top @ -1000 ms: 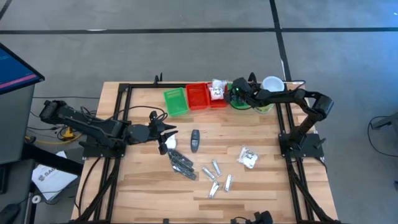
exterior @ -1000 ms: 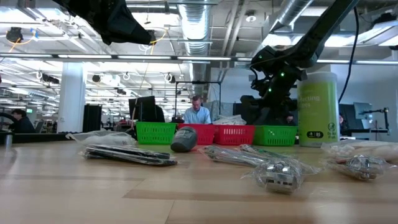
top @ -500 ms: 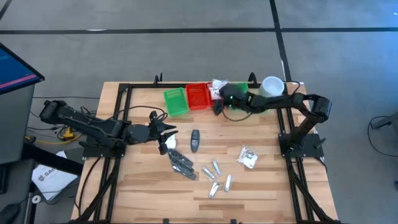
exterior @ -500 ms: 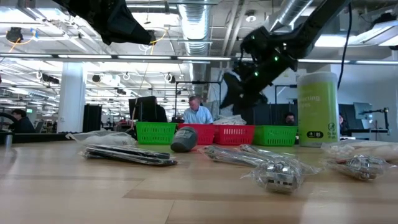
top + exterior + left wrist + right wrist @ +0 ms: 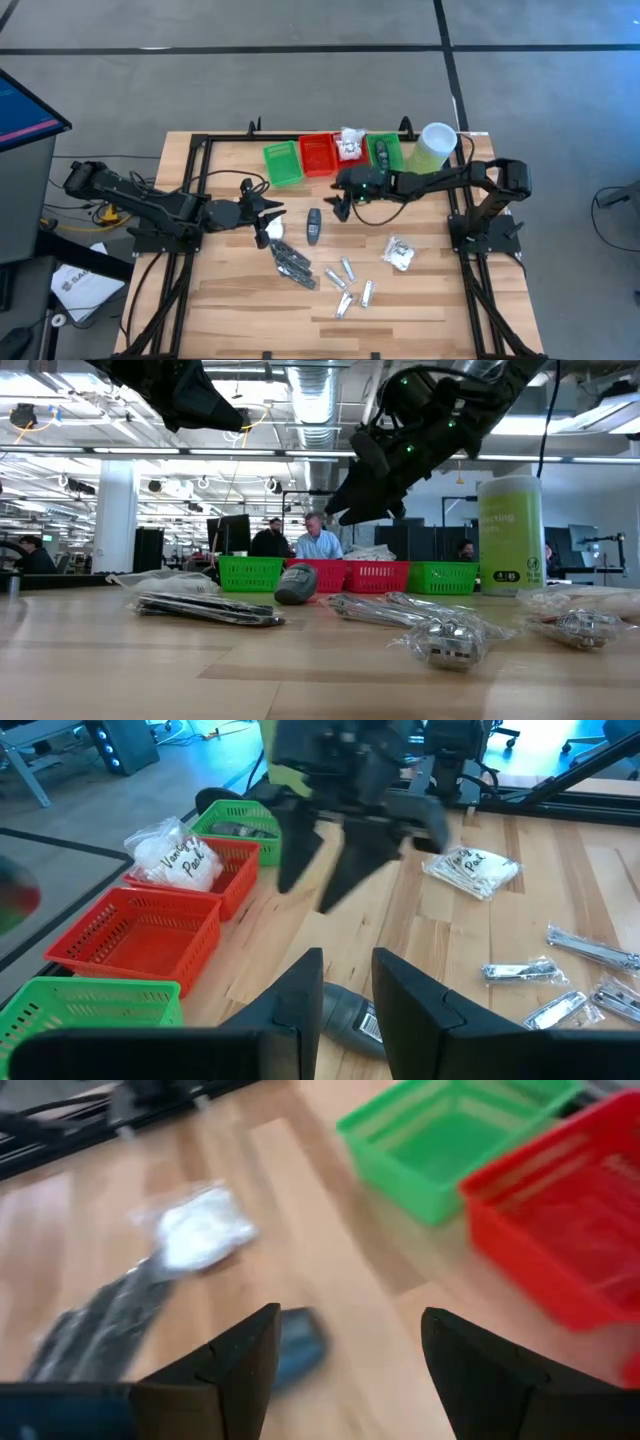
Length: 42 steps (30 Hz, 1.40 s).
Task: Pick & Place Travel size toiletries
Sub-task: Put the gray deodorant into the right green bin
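The toiletries lie on the table. A dark grey oval piece [image 5: 314, 226] is in the middle, with black narrow pieces [image 5: 292, 263] and silver tubes [image 5: 350, 285] nearer. One white packet [image 5: 399, 252] lies to the right and another [image 5: 268, 232] by the left gripper. A third packet [image 5: 349, 145] sits in a red tray. My right gripper [image 5: 340, 198] hangs open above the table, just right of and beyond the oval piece [image 5: 297, 1360], touching nothing. My left gripper [image 5: 264, 212] waits open at the table's left, its fingers [image 5: 300, 995] a little apart.
Four small trays stand in a row along the far edge: green [image 5: 282, 163], red [image 5: 318, 155], red [image 5: 352, 158], green [image 5: 385, 152]. The tall pale green cylinder [image 5: 435, 145] stands at the far right. Black frame rails run along both sides. People sit in the room beyond [image 5: 318, 540].
My right gripper has swung from over the far-edge trays toward the table's near left. It now hangs close to the dark grey oval piece. The left arm and the toiletries have stayed put.
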Available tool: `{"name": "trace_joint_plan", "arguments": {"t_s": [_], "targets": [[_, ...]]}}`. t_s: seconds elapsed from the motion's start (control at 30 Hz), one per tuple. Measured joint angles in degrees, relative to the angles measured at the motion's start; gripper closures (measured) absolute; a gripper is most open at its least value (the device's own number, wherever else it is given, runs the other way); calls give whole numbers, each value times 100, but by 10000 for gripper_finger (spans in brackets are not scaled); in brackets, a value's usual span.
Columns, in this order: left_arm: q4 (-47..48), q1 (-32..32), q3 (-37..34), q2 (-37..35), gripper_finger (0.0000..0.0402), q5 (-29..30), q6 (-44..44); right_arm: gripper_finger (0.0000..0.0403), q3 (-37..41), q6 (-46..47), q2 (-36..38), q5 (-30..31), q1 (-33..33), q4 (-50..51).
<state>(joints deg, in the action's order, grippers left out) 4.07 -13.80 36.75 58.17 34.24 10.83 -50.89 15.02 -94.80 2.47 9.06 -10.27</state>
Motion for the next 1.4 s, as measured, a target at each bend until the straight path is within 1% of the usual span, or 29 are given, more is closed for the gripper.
{"name": "trace_joint_plan", "arguments": {"t_s": [0.2, 0.33, 0.4, 0.53, 0.63, 0.73, 0.83, 0.93, 1.0, 1.07, 1.17, 1.23, 1.4], "targets": [[0, 0, 0, 0, 321, 0, 0, 171, 0, 53, 0, -14, -429, 111], [5, 0, 0, 0, 321, 0, -1, 171, -31, -200, 0, -14, -585, 201], [5, 0, 0, 0, 321, 0, -3, 171, -240, -500, 0, -18, -613, 527], [11, 0, 0, 0, 321, 0, -7, 171, -989, -1647, -235, 46, -645, 1617], [20, -1, 0, 0, 321, 0, -7, 171, -1691, -2749, -551, 140, -670, 2402], [17, -2, -8, 1, 321, 0, -7, 176, -2367, -3750, -1097, 586, -752, 3359], [9, 0, -117, 0, 321, 0, -7, 186, -3184, -4551, -1668, 1147, -843, 4335], [19, 2, -212, 0, 321, 0, -7, 199, -4085, -5121, -2140, 1588, -960, 5309], [24, 2, -241, 0, 321, 0, -4, 207, -4641, -5329, -2472, 1726, -1040, 5996], [12, 2, -255, -7, 321, 0, -6, 214, -5124, -5463, -2673, 1706, -1101, 6380], [6, 4, -258, -15, 321, 1, -7, 221, -5614, -5757, -2876, 1713, -1211, 6678], [-2, 4, -258, -15, 321, 0, -6, 223, -5776, -6012, -2996, 1717, -1284, 6876], [4, 4, -260, -17, 321, 0, -4, 220, -5855, -6540, -3020, 1707, -1418, 6809]]}}
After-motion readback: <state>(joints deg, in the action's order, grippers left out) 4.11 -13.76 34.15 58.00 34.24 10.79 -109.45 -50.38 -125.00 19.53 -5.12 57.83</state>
